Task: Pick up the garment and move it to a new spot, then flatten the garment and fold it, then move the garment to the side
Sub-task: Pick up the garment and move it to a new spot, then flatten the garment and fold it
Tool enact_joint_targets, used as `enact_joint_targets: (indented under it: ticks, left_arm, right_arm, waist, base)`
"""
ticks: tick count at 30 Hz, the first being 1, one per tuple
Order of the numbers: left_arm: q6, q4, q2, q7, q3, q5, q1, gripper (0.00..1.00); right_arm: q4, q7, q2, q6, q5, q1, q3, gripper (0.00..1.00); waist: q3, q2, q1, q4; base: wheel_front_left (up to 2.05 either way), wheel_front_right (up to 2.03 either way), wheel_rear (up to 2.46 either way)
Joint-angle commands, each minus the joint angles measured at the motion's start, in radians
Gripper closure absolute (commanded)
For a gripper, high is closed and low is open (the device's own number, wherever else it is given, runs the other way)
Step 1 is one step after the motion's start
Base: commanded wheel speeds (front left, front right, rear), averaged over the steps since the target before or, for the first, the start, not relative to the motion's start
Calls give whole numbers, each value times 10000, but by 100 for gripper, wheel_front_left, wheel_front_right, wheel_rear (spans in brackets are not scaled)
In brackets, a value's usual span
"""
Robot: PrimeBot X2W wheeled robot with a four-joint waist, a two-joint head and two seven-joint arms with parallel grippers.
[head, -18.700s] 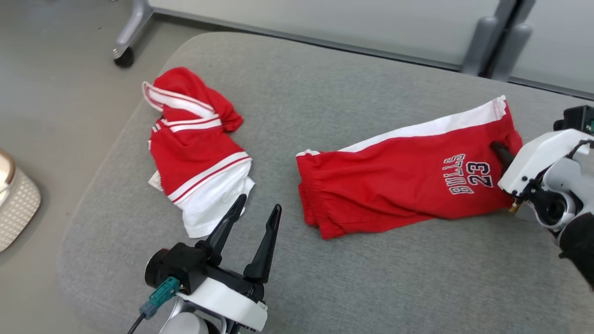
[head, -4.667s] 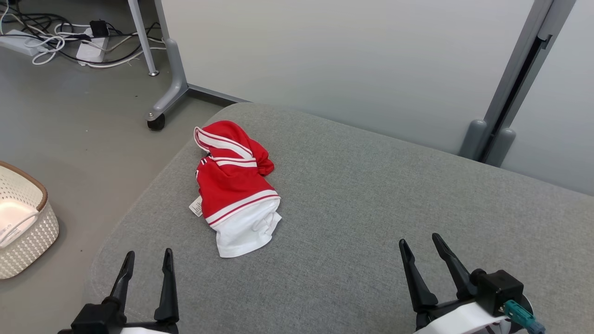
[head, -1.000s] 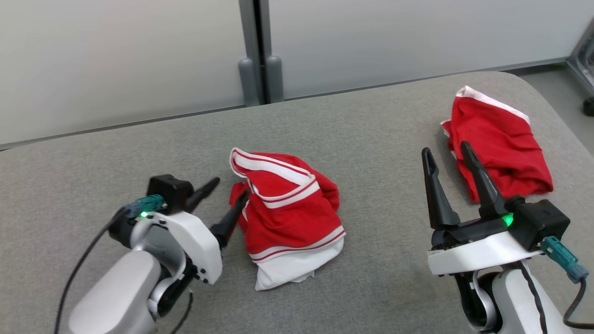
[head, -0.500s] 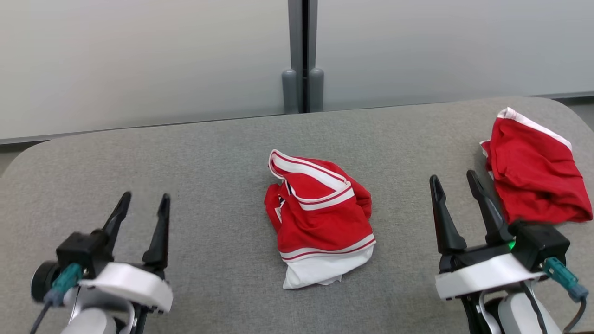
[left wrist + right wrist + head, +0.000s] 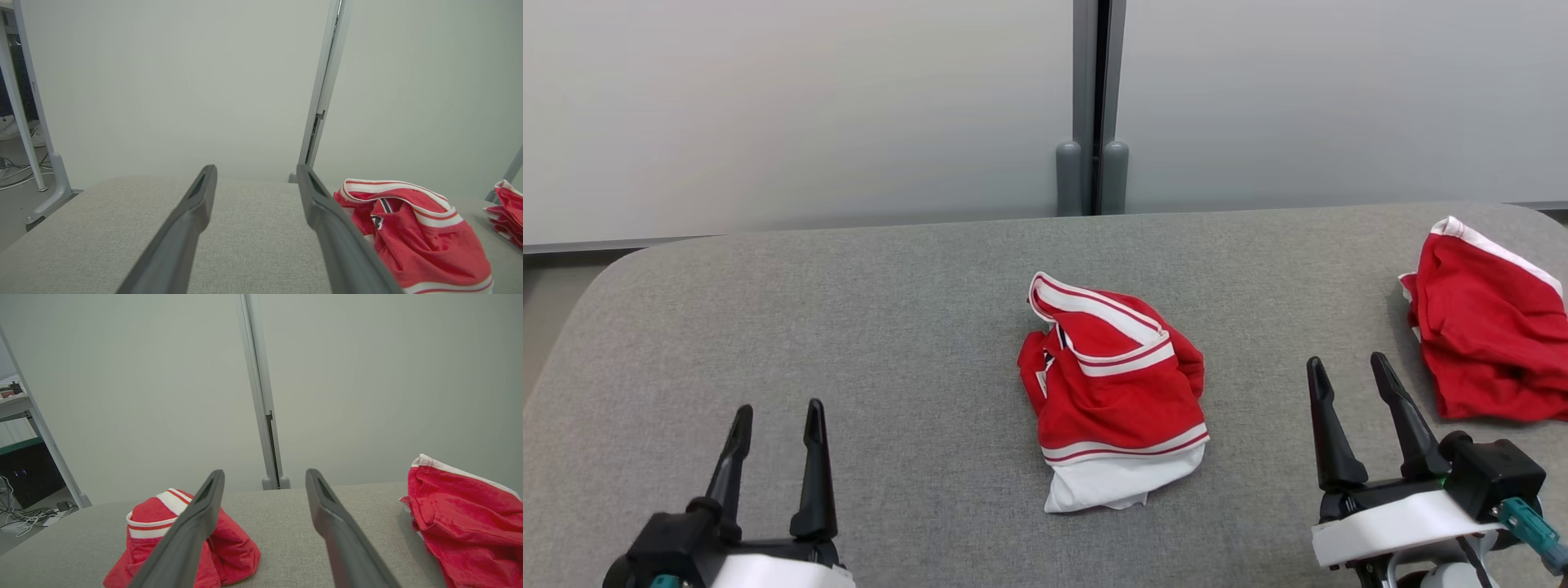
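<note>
The garment (image 5: pixel 1115 388), a red jersey with white and red striped trim, lies crumpled in a heap at the middle of the grey padded table (image 5: pixel 866 327). Nothing touches it. My left gripper (image 5: pixel 778 408) stands open at the lower left, well away from the heap, with nothing between its fingers. My right gripper (image 5: pixel 1346 361) stands open at the lower right, also empty. In the left wrist view the garment (image 5: pixel 412 232) lies to the right of the open left gripper (image 5: pixel 256 168). In the right wrist view the garment (image 5: pixel 149 516) sits partly behind the left finger of the right gripper (image 5: pixel 265 473).
A second red garment with a white stripe (image 5: pixel 1486 343) lies bunched at the table's right edge, just right of my right gripper, also in the right wrist view (image 5: pixel 470 522). A pale partition wall (image 5: pixel 809 106) with a grey post (image 5: pixel 1092 106) runs behind the table.
My left gripper, which stood against the jersey's left edge, has drawn back to the lower left. The head camera has shifted, so the whole picture has moved. The jersey lies as before.
</note>
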Motion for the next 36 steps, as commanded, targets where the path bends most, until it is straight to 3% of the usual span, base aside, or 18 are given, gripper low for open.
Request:
enact_joint_targets:
  ticks: [1,11,22,27,36]
  left_arm:
    - [-238,-41,-203,-6,227,263,190,0]
    - [-1248,401,-936,-7,745,951,201,0]
    - [-1845,667,-1462,-8,1114,1482,142,0]
    - [-2030,728,-1638,-7,1269,1606,145,0]
    - [-2391,899,-1905,-2,1259,1783,37,0]
  right_arm:
    - [-93,-49,-3,3,-78,139,-73,0]
    - [-43,-49,21,3,-109,74,-26,0]
    - [188,-49,-53,3,21,2,224,0]
    - [663,-21,-192,3,596,-418,925,0]
    - [2147,1767,-925,3,1769,-2126,2194,0]
  waist:
    - [-14,0,0,38]
    - [-11,0,0,61]
    - [50,0,0,189]
    - [78,0,0,272]
    - [160,0,0,707]
  base:
    - [0,0,0]
    - [0,0,0]
    - [0,0,0]
    - [0,0,0]
    - [0,0,0]
